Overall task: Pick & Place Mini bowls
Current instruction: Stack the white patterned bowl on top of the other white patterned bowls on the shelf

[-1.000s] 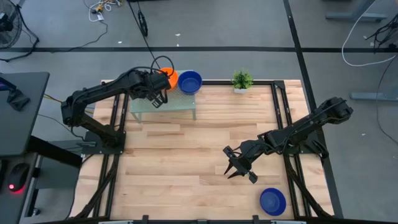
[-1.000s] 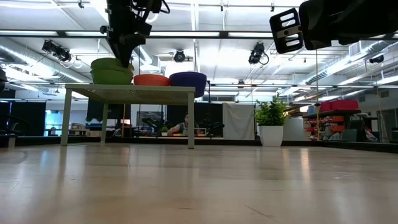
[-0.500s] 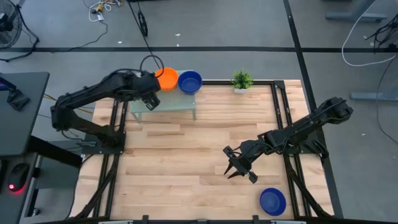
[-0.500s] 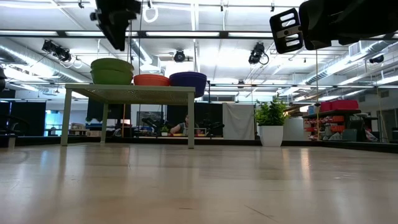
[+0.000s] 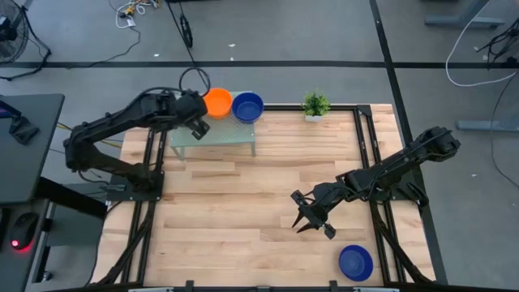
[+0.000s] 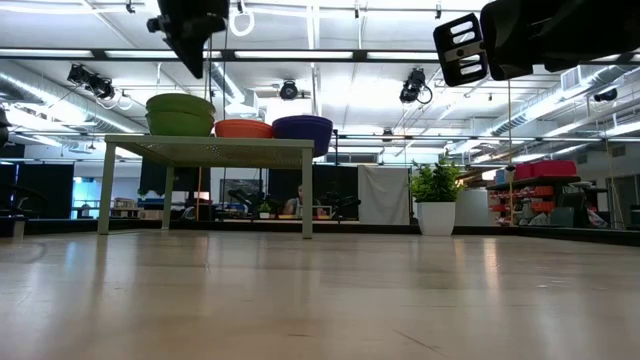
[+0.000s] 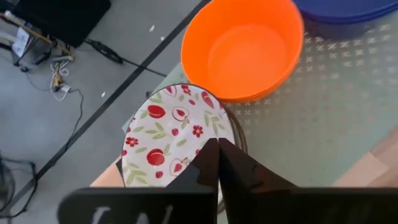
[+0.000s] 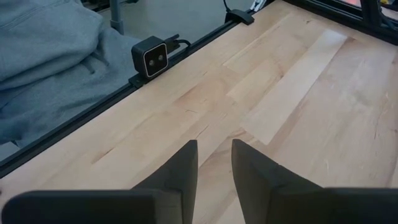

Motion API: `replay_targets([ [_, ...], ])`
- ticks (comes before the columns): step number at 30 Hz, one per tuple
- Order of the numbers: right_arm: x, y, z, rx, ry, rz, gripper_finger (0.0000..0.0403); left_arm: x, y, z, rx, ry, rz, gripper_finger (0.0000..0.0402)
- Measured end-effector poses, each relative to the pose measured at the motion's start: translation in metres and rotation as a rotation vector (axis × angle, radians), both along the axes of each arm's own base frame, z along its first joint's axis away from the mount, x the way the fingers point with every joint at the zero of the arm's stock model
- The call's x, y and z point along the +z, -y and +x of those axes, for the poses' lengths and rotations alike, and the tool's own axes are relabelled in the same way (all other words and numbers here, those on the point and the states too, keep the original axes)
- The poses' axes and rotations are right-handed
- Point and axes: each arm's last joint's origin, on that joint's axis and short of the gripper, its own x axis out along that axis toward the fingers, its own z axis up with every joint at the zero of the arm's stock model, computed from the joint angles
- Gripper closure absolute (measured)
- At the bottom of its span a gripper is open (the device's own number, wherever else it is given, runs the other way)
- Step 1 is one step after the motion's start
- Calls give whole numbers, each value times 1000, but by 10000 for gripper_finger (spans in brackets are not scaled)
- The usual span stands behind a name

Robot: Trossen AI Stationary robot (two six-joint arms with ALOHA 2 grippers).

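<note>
On a small green-topped table (image 5: 219,138) at the far left stand a white bowl with red speckled pattern (image 7: 168,140), an orange bowl (image 5: 216,102) and a blue bowl (image 5: 247,107). In the low view the patterned bowl's place shows a green-sided stack (image 6: 180,112). My left gripper (image 7: 217,142) is shut and hangs clear above that stack (image 6: 192,65). Another blue bowl (image 5: 355,261) rests on the wooden table near its front edge. My right gripper (image 8: 214,144) is open over bare wood (image 5: 315,227), left of and beyond that bowl.
A small potted plant (image 5: 315,104) stands at the far edge, right of the small table. A black frame rail (image 5: 361,138) runs along the table's sides. A small camera (image 8: 152,57) sits at the table's edge. Bare wood (image 5: 235,211) lies between the two arms.
My left gripper has risen from the green-sided stack on the small table and now hangs clear above it. The bowls have stayed in place.
</note>
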Motion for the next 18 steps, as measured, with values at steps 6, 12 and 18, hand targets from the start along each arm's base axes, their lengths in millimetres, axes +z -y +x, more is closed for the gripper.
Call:
replay_targets([
  [6, 0, 0, 0, 0, -2, 0, 302, -14, -14, 14, 14, -70, -25, 396],
  [12, 0, 0, 0, 2, -1, -4, 302, -25, -22, 24, 6, -109, -57, 396],
  [18, 0, 0, 0, 2, -1, -4, 302, -27, -23, 29, -12, -96, -74, 398],
])
